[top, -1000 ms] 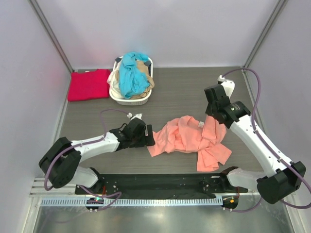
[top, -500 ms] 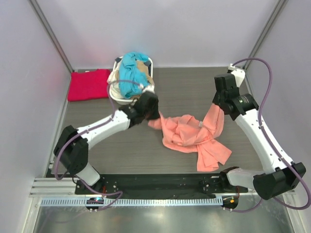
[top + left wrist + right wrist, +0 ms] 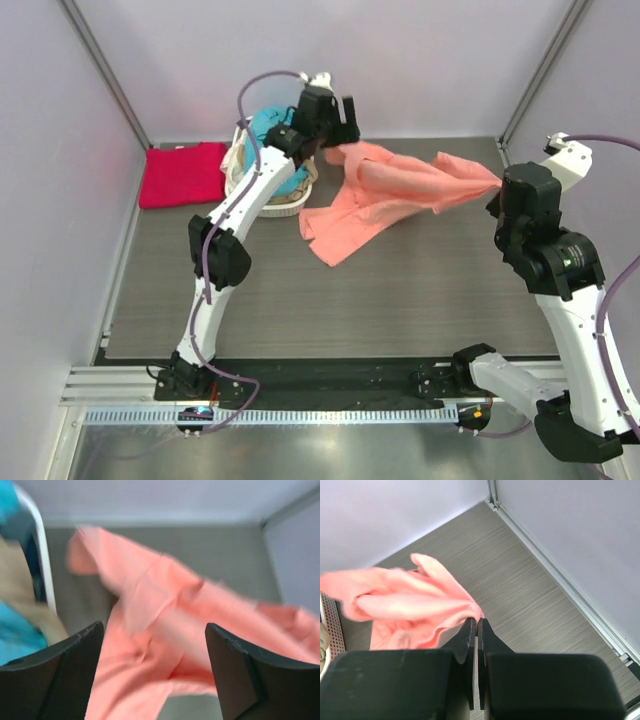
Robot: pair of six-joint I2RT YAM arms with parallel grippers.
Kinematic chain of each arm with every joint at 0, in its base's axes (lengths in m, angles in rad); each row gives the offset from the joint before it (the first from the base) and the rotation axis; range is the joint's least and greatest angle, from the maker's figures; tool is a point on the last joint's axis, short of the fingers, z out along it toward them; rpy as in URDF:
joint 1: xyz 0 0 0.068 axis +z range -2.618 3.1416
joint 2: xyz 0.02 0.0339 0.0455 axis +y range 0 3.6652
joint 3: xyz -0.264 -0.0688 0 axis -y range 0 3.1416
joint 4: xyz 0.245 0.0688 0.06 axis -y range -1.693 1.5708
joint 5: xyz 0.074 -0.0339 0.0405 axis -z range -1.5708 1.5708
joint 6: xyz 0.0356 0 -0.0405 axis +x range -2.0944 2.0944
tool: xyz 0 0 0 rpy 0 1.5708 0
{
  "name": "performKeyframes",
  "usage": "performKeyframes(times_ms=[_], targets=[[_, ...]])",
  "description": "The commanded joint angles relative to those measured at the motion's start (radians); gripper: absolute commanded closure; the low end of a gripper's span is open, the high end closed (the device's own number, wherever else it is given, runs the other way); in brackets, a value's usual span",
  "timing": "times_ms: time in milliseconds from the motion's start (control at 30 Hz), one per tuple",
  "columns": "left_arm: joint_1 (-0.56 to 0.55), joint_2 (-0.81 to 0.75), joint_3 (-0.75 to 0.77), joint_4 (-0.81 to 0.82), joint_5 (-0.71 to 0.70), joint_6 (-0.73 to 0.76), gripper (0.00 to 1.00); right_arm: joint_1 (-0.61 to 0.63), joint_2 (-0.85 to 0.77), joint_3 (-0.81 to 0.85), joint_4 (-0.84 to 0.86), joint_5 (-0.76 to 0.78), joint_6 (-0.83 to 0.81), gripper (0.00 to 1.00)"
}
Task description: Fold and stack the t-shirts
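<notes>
One done: crimson shirt (image 3: 183,172) lies folded on the surface (image 3: 420,290); teal shirt (image 3: 15,637) and beige shirt (image 3: 22,600) sit in the basket (image 3: 265,208); salmon-pink shirt (image 3: 400,185) hangs unfolded, pinched by the right tool (image 3: 478,625), left tool (image 3: 154,627) spread

Diffuse, even overhead light with soft, faint shadows. In the left wrist view the salmon-pink t-shirt (image 3: 165,630) is motion-blurred. The top view is sharp, and the right wrist view blurs toward its left edge.

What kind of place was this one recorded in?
Probably a robot test cell, not a home: plain pale walls in metal framing enclose a grey tabletop, the arms' base rail runs along its near edge, and a white laundry basket sits at the back.
</notes>
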Motion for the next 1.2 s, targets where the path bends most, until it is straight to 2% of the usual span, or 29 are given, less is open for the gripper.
performKeyframes(times_ms=[0,200,267,433,467,567,700,833,1033,1167], targets=[[-0.057,-0.141,-0.308,0.013,0.1,0.031,0.16,-0.004,0.002,0.031,-0.016,0.053,-0.02,0.99],[-0.137,-0.336,-0.601,0.036,0.045,0.075,0.17,-0.004,0.013,0.011,-0.017,0.009,-0.011,0.99],[-0.169,-0.407,-0.751,0.062,0.005,0.08,0.19,-0.004,0.015,0.002,-0.019,-0.002,-0.011,0.99],[-0.187,-0.572,-1.075,0.146,-0.131,-0.009,0.24,-0.004,0.01,-0.028,-0.019,-0.03,-0.016,0.99],[-0.186,-0.608,-1.188,0.166,-0.153,-0.041,0.25,-0.004,0.009,-0.041,-0.019,-0.031,-0.016,0.99],[-0.186,-0.708,-1.346,0.26,-0.184,-0.069,0.26,-0.004,0.013,-0.062,-0.014,-0.048,-0.013,0.99],[-0.166,-0.702,-1.382,0.263,-0.233,-0.088,0.26,-0.004,0.018,-0.075,-0.007,-0.028,-0.016,0.99],[-0.108,-0.659,-1.4,0.303,-0.21,-0.105,0.27,-0.004,0.018,-0.067,0.006,0.023,-0.045,0.99],[-0.039,-0.581,-1.4,0.41,-0.141,-0.055,0.36,-0.004,0.038,-0.096,0.021,0.001,-0.056,0.99],[-0.002,-0.521,-1.408,0.479,-0.077,-0.029,0.46,-0.004,0.044,-0.113,0.036,-0.004,-0.062,0.99]])
